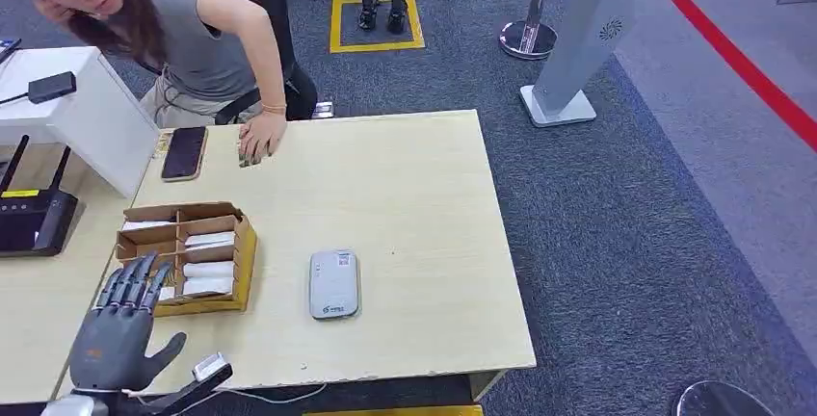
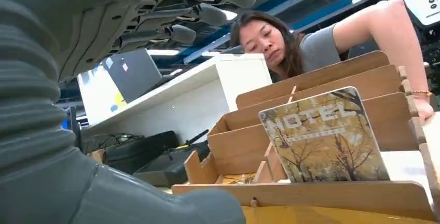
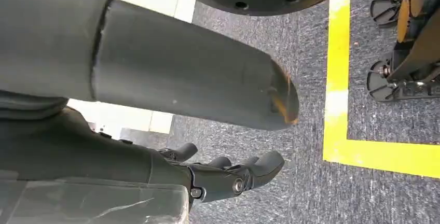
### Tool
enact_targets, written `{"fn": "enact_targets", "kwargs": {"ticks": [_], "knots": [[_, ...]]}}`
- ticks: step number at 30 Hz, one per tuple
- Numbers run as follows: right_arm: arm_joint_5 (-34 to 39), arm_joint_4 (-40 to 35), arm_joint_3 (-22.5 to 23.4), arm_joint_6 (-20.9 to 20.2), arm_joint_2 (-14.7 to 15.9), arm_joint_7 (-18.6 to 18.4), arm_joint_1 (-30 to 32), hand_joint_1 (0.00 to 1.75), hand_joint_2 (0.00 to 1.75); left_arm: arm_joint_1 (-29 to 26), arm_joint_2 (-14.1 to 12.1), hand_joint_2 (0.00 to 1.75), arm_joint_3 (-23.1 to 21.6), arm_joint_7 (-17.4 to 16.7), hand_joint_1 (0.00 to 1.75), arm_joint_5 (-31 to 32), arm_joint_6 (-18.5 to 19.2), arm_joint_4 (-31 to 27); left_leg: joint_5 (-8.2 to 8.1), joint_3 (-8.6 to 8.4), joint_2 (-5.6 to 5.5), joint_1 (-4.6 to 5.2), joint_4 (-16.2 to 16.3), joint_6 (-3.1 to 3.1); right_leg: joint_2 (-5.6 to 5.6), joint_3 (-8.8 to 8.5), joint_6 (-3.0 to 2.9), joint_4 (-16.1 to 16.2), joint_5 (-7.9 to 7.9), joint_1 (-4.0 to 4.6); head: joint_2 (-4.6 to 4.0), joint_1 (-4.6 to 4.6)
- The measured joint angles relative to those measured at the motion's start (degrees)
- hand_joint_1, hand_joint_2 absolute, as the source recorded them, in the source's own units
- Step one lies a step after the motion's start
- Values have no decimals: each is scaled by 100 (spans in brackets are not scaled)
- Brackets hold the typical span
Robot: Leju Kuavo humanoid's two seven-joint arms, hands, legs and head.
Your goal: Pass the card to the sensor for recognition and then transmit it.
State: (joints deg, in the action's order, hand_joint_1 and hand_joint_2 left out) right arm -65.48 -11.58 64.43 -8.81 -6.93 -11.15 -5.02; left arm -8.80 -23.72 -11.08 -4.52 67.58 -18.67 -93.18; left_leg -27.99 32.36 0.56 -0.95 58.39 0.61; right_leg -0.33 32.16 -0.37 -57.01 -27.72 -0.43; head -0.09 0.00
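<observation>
A: Why is the left hand (image 1: 123,325) hovering, fingers spread, holding nothing?

B: I judge it's lined up to pick a card from the brown cardboard divider box (image 1: 243,260) at the counter's (image 1: 424,214) nine o'clock. The autumn-tree card (image 2: 324,136) reads "HOTEL".

A: And the sensor?

B: The grey rounded reader (image 1: 333,284) lies at the box's three o'clock. The right hand (image 3: 228,175) hangs over carpet, fingers loosely curled, empty.

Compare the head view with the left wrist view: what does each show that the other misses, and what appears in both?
Head view alone: the grey card reader lying flat on the table, and a phone near the person's hand.

Left wrist view alone: the printed face of a card reading HOTEL, standing upright in the box.

Both: the wooden card box, the left hand with fingers spread and holding nothing, and the person leaning over the table.
</observation>
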Motion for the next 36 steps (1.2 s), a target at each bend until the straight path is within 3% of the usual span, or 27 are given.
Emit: {"fn": "enact_targets", "kwargs": {"ticks": [14, 36], "knots": [[-85, 0, -4, -31, 15, 2, 0, 0, 0, 148, 140, 175, -37, -24, 0, 85, 127, 175, 0, -1, 0, 0, 0, 0, 0, 0, 0, 0, 0, 0, 0, 0], [-103, 0, -20, -66, 20, 7, -2, 0, 0, 522, 317, 175, -142, -186, 0, 531, 110, 920, 0, -1, 1, 0, 0, 0, 1, 0, 0, 0, 0, 0, 0, 0]]}}
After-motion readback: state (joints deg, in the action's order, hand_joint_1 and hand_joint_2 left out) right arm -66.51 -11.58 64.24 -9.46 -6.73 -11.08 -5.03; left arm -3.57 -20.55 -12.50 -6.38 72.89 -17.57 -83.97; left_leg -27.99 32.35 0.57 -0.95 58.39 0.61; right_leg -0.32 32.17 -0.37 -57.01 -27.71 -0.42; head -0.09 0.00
